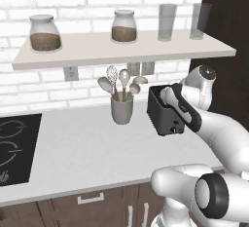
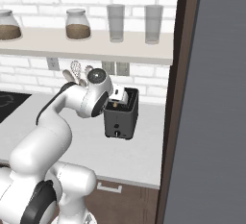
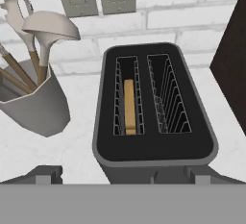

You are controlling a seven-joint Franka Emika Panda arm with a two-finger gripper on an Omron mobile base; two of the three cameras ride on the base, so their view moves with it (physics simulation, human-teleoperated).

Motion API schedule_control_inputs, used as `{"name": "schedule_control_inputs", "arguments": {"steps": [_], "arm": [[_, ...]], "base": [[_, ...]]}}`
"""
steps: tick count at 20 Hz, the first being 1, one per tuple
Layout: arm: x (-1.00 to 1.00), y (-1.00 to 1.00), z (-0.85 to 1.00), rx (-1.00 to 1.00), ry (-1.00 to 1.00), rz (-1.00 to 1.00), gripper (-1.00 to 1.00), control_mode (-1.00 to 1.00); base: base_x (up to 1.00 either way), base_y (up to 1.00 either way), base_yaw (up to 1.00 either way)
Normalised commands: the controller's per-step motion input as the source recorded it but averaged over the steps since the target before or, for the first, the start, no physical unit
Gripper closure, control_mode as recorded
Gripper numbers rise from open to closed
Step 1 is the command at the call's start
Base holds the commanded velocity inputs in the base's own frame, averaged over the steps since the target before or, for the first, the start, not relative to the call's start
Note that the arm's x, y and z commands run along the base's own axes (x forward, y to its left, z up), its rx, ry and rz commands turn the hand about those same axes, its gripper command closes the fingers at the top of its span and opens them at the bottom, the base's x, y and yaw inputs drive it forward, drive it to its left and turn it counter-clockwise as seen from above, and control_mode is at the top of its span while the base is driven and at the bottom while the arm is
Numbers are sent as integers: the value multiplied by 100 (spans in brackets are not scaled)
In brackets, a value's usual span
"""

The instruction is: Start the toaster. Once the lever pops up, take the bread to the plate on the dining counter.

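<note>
Toaster (image 3: 153, 146) directly beneath end effector (image 3: 122, 177)

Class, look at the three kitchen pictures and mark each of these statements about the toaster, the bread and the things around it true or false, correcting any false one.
1. The bread stands in the left slot of the toaster as the hand view shows it. True.
2. Both toaster slots hold bread. False: the right slot is empty.
3. The grey utensil cup stands on the counter beside the toaster, apart from it. True.
4. The gripper is shut on the bread. False: it is open above the toaster, holding nothing.
5. The shelf carries only jars. False: two jars and two glasses.
</note>
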Motion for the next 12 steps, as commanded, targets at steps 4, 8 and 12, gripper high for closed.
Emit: {"name": "schedule_control_inputs", "arguments": {"steps": [4, 8, 12], "arm": [[0, 0, 0, 0, 0, 0, -100, -100], [0, 0, 0, 0, 0, 0, -100, -100], [0, 0, 0, 0, 0, 0, -100, -100]], "base": [[0, 0, 0], [0, 0, 0], [0, 0, 0]]}}
